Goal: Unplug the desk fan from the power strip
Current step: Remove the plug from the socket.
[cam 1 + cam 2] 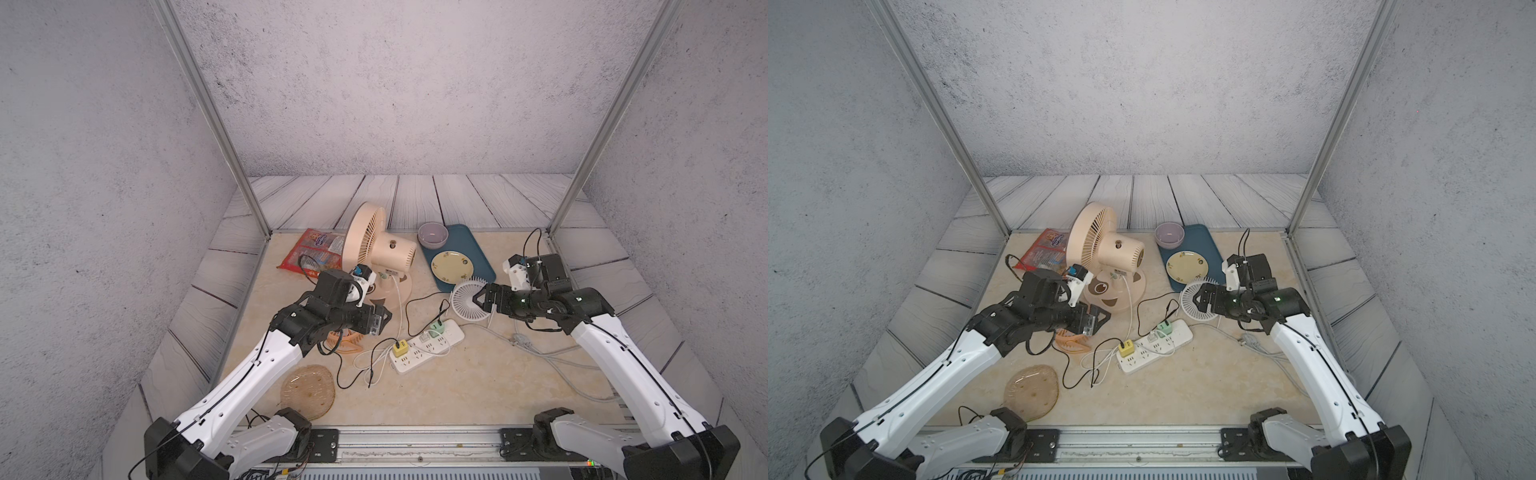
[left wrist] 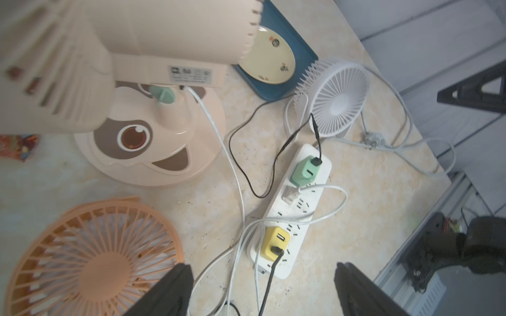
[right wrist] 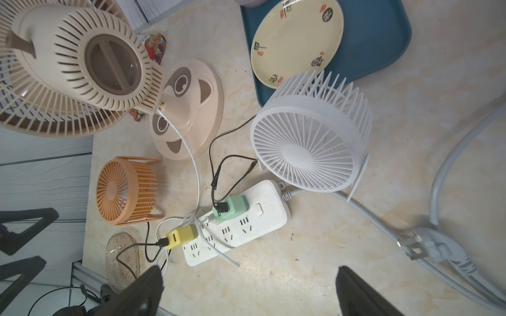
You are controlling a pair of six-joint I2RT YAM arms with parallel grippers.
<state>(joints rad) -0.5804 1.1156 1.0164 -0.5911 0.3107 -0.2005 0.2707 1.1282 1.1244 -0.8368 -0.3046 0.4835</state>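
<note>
Looking in a top view, the fan (image 1: 380, 245) stands far back and the power strip (image 1: 453, 336) lies nearer, in the middle. The left gripper (image 1: 384, 320) hangs left of the strip and the right gripper (image 1: 478, 300) hangs right of it, both touching nothing. In the left wrist view, its fingers (image 2: 175, 290) are spread wide and empty, and the fan's white plug (image 2: 291, 193) still sits in the strip. In the right wrist view, that gripper's fingers (image 3: 142, 290) are wide apart and empty too. I think the job has hardly begun: the plug must be grabbed and pulled out.
</note>
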